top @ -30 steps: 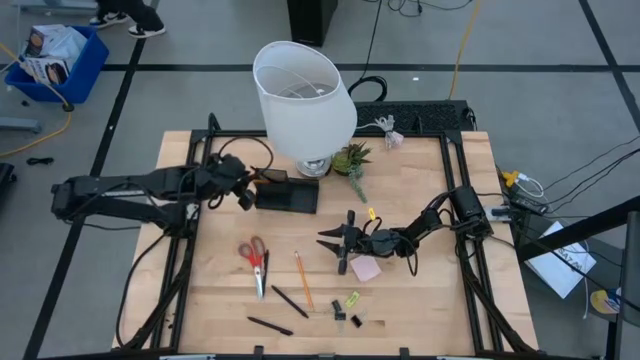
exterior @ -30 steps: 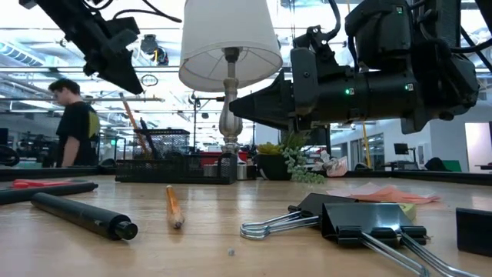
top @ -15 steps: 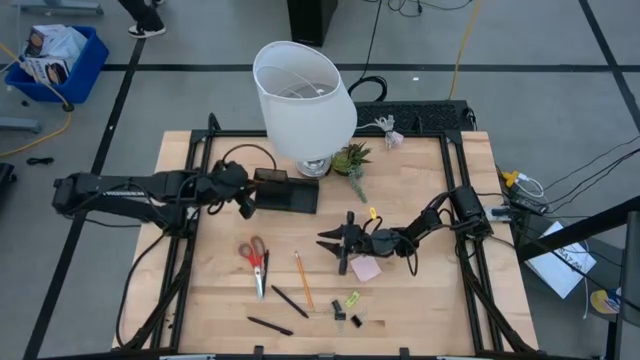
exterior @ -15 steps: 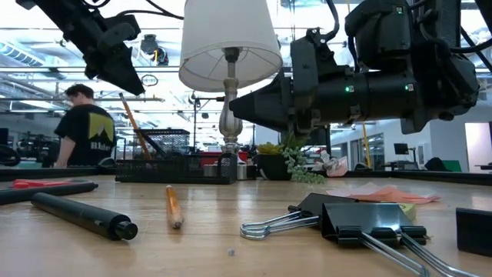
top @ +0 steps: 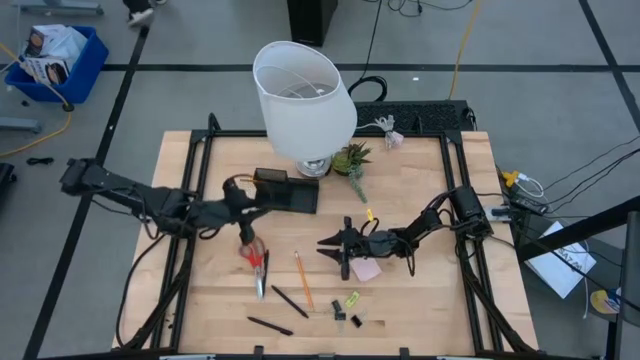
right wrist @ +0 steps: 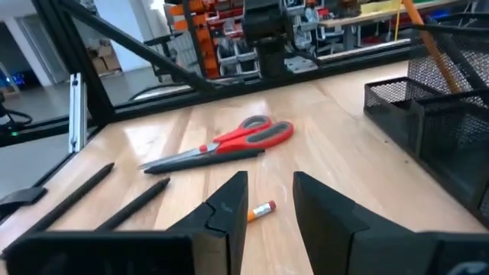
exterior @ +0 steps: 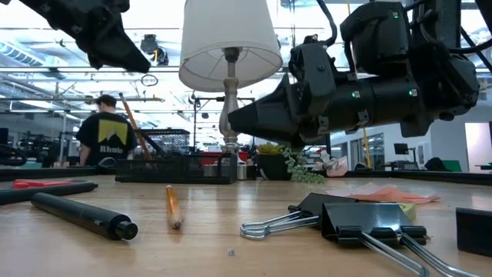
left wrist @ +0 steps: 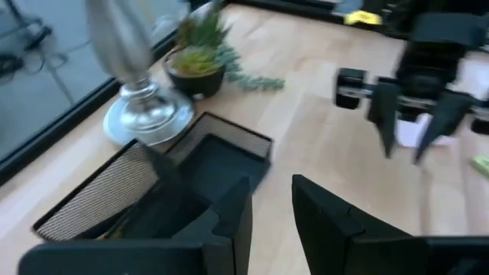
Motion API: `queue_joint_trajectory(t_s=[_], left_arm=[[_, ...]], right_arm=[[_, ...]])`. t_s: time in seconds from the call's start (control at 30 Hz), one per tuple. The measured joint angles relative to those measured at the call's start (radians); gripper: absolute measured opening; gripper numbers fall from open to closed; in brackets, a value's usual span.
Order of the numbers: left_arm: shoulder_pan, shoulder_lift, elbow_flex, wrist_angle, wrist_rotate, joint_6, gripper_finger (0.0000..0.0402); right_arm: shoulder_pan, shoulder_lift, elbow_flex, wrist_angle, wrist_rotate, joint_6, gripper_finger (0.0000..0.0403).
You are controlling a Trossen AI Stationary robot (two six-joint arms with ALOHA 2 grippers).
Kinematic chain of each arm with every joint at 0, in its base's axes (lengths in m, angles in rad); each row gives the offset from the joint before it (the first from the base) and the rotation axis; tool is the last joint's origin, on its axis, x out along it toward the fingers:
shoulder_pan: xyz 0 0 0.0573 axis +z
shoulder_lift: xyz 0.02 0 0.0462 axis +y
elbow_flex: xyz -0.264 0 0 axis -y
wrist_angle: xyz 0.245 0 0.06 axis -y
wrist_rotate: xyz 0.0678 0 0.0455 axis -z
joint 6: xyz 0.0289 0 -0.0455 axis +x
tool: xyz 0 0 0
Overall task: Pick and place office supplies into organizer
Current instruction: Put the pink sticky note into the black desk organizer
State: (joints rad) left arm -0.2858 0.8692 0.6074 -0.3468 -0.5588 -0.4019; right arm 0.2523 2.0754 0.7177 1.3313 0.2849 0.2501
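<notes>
Left gripper (top: 243,213): hovers between the mesh organizer (top: 287,192) and the red-handled scissors (top: 254,257), fingers slightly parted, holding nothing.
Right gripper (top: 331,243): sits low over mid-tabletop, fingers narrowly open and empty, just beside the pink sticky-note pad (top: 365,268).
Organizer: stands toward the tabletop's far edge, beside the lamp (top: 304,97) base.
Supplies: scissors, an orange pencil (top: 303,279) and black pens (top: 289,301) lie toward the near edge; binder clips (top: 347,318) nearer the middle of that edge.

Pale matt wooden table (top: 420,300), black wire-mesh organizer (top: 285,192), glossy red-handled scissors (right wrist: 229,143)
</notes>
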Motion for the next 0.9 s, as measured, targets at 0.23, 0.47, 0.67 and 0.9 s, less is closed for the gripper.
queue_joint_trajectory(t_s=[0.23,0.47,0.67,0.9], left_arm=[[-0.199,0.0,-0.1,0.155,-0.095,0.001,0.0097],[-0.327,0.0,-0.22,0.348,-0.109,0.003,0.0097],[-0.432,-0.002,-0.255,0.499,-0.069,0.062,0.0097],[-0.487,-0.002,-0.258,0.526,-0.096,0.113,0.0097]], right_arm=[[0.034,-0.035,0.011,-0.006,0.002,-0.083,0.01],[0.175,-0.201,0.122,-0.442,0.211,-0.268,0.0101],[0.311,-0.268,0.276,-0.899,0.509,-0.325,0.0127],[0.398,-0.27,0.323,-1.231,0.532,-0.008,0.0189]])
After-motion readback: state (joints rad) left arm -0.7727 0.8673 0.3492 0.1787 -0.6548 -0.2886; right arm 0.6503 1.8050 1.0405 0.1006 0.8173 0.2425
